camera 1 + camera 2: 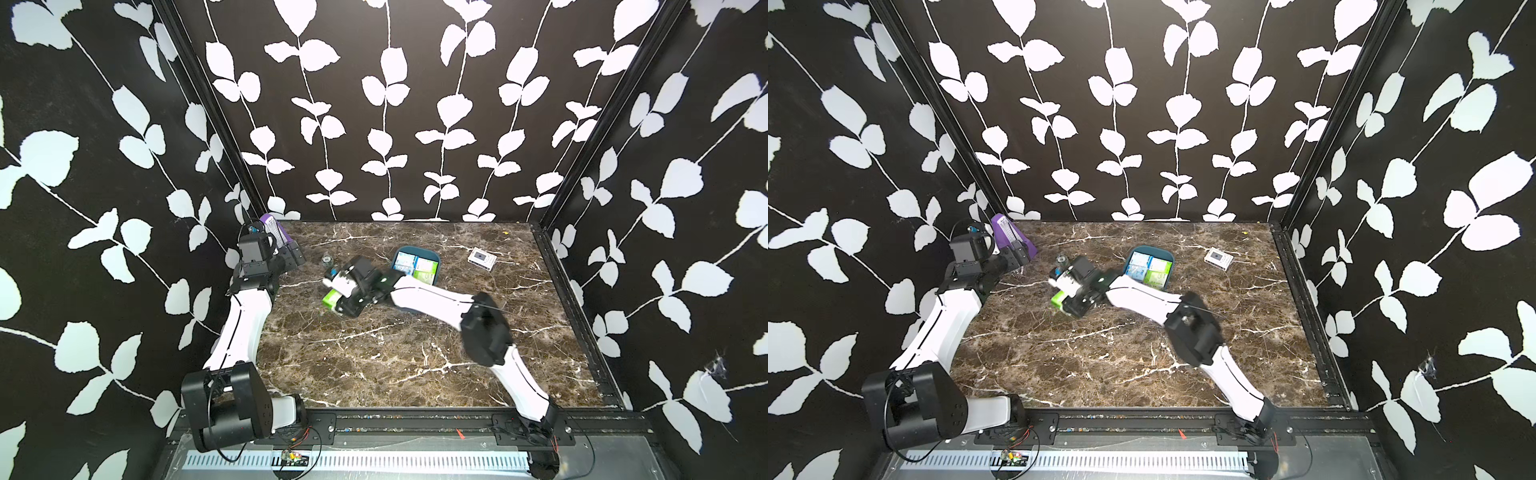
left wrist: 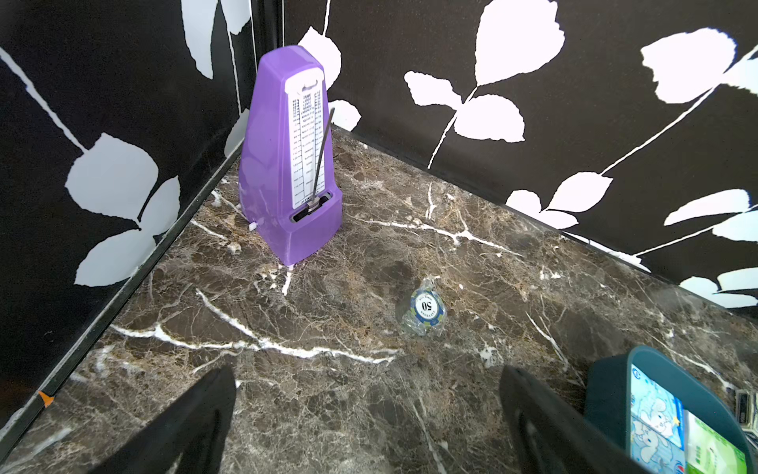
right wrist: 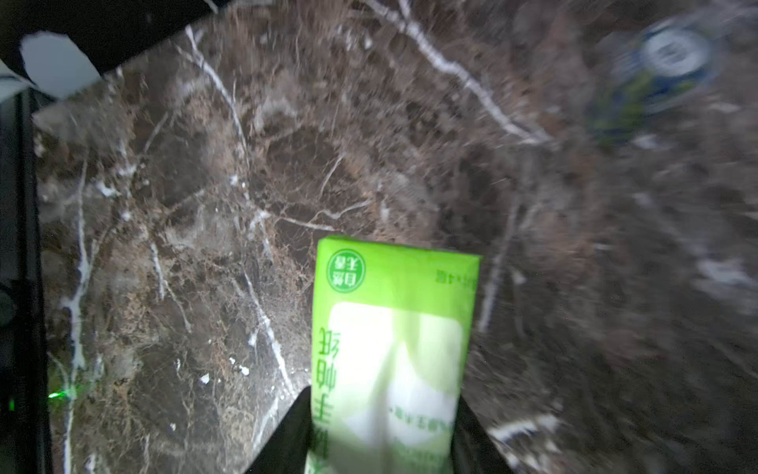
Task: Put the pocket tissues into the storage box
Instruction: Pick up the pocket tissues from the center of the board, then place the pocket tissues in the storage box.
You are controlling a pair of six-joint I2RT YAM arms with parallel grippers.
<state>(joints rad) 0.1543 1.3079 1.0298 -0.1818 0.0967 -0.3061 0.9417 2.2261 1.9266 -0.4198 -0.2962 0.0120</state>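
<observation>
A green-and-white pack of pocket tissues (image 3: 393, 349) sits between the two black fingers of my right gripper (image 3: 383, 431), which is shut on it. In both top views this pack (image 1: 331, 300) (image 1: 1059, 299) sticks out of the right gripper (image 1: 338, 301) just above the marble, left of the storage box. The dark teal storage box (image 1: 415, 250) (image 1: 1150, 250) (image 2: 607, 381) holds several blue and green packs (image 1: 415, 266) (image 2: 656, 414). My left gripper (image 2: 369, 410) (image 1: 296, 254) is open with nothing in it, in the far left corner.
A purple metronome (image 2: 291, 164) (image 1: 274, 228) stands in the far left corner beside the left gripper. A wrapped poker chip (image 2: 424, 310) (image 1: 327, 259) lies between metronome and box. A flat white gadget with a dark screen (image 1: 482, 258) lies right of the box.
</observation>
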